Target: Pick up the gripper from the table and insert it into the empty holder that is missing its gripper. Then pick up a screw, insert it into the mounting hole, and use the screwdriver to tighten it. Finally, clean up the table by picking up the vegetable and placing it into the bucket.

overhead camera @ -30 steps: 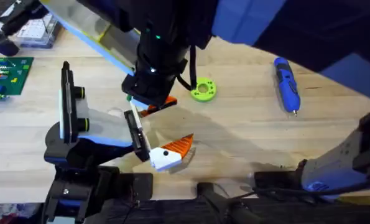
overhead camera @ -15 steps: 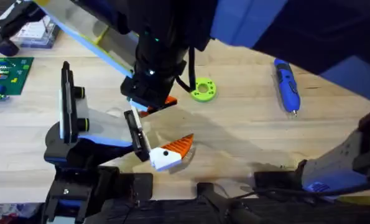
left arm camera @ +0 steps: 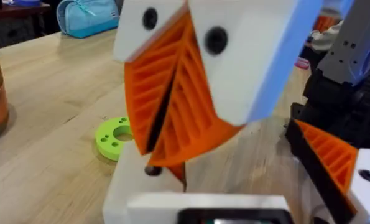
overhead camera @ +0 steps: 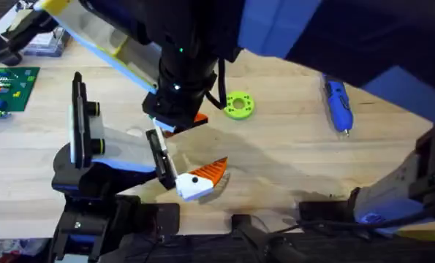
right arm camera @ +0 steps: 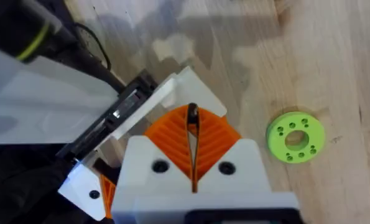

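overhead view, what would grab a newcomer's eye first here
The big dark arm reaching down over the middle of the table, its pincer low beside a white piece with orange ribbed pads. Next come the lime-green ring just right of it and the bright-blue screwdriver lying farther right.

The light wooden surface (overhead camera: pixel 275 157) carries a lime-green ring (overhead camera: pixel 239 105) near centre, the blue screwdriver (overhead camera: pixel 337 99) at 2 o'clock, and a green circuit board (overhead camera: pixel 9 89) at 9 o'clock.
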Robot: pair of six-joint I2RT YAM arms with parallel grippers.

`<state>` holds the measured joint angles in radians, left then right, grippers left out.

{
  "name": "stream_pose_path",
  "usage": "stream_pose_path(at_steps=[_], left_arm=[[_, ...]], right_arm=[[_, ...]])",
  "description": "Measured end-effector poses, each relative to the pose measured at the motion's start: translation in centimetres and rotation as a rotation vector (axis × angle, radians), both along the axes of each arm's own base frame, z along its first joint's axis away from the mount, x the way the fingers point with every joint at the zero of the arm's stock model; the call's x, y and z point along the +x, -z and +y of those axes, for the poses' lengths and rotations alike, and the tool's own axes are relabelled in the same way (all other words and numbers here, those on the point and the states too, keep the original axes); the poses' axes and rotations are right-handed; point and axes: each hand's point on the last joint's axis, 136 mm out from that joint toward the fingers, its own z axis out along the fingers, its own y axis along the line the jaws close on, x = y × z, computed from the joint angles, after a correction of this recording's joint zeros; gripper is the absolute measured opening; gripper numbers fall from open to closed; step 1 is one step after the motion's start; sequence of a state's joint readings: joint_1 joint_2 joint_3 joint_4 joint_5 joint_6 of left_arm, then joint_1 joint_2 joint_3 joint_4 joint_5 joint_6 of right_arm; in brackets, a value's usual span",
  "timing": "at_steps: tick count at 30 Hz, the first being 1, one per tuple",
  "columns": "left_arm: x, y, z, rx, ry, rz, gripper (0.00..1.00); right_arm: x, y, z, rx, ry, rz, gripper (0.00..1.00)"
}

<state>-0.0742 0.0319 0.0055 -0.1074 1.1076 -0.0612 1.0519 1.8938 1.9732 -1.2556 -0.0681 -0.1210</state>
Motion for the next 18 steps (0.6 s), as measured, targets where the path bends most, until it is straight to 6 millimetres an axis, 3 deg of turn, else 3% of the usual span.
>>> stream_pose_path(at_steps=[18], left_arm=[[0.00, 0.00, 0.00, 0.000, 0.000, 0.000, 0.990]], right_arm=[[0.07, 0.35, 0.12, -0.006, 0.000, 0.004, 0.007]])
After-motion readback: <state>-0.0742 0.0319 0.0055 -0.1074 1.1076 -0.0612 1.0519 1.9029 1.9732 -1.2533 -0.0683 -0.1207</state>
